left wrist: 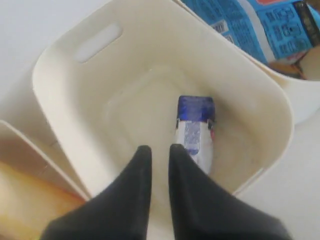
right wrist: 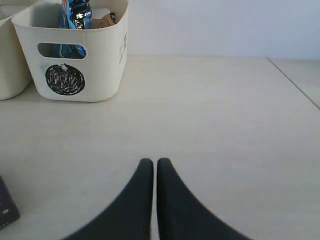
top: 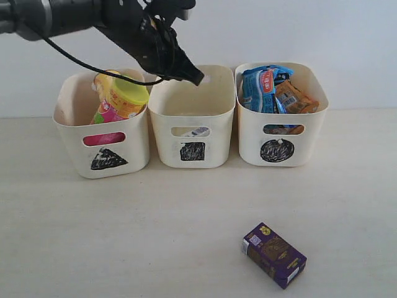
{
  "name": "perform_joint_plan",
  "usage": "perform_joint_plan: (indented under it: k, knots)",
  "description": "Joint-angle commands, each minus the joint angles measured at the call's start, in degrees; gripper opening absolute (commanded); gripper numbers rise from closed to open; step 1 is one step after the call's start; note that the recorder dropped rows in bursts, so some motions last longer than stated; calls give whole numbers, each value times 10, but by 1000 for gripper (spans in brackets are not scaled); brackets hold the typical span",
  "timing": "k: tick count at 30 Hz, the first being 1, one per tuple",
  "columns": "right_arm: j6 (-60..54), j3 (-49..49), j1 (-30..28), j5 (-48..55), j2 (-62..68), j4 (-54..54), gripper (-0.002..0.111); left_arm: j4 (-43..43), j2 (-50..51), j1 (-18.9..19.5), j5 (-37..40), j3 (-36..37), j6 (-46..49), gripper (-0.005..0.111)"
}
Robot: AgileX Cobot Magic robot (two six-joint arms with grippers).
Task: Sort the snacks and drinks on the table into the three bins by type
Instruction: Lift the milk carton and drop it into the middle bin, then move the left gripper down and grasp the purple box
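White and blue carton [left wrist: 195, 132] lies in the square bin [top: 214, 133], seen whole only by the left wrist camera. The left gripper [left wrist: 160, 147] above it is nearly together and empty. The right gripper [right wrist: 154, 161] is closed and empty.

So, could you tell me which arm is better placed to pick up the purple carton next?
Right, probably. The right gripper hangs low over the table, with the purple carton at the edge of its wrist view; the left gripper is up over the square-marked bin, farther from the carton.
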Motion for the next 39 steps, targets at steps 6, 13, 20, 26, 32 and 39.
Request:
perform_joint_plan:
  k: [6, 13, 20, 26, 32, 39]
  knots:
    - [-1, 2, -1, -6, -3, -2, 0, -7, -88, -2, 106, 42, 89, 4]
    - [-1, 2, -1, -6, -3, -2, 0, -86, -152, -54, 102, 168, 291, 4]
    - [-1, 2, -1, -6, -3, -2, 0, -88, -150, -136, 151, 183, 432, 4]
    - [-1, 2, -1, -6, -3, -2, 0, -137, -130, -177, 172, 183, 573, 4]
    - [-1, 2, -1, -6, -3, -2, 0, -258, -85, -180, 245, 157, 661, 4]
    - [-1, 2, -1, -5, -3, 0, 0, -258, -9, -186, 311, 59, 657, 4]
